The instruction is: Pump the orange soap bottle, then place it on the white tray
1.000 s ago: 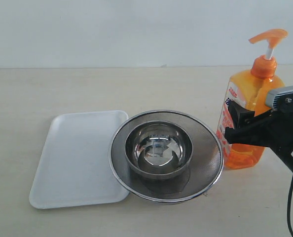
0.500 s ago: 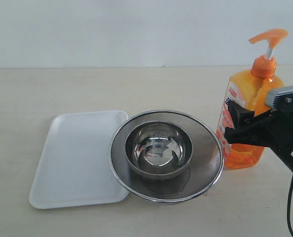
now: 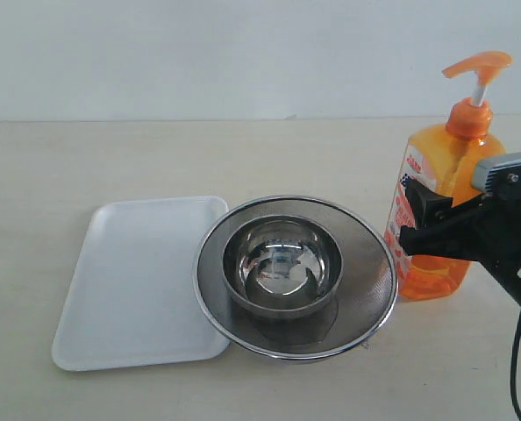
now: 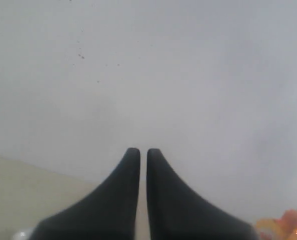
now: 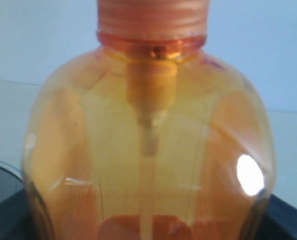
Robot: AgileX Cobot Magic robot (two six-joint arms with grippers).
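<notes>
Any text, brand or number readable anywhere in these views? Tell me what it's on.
Label on the orange soap bottle: red print, too small and blurred to read; the right gripper covers part.
White tray, steel strainer, bowl: no text visible.
</notes>
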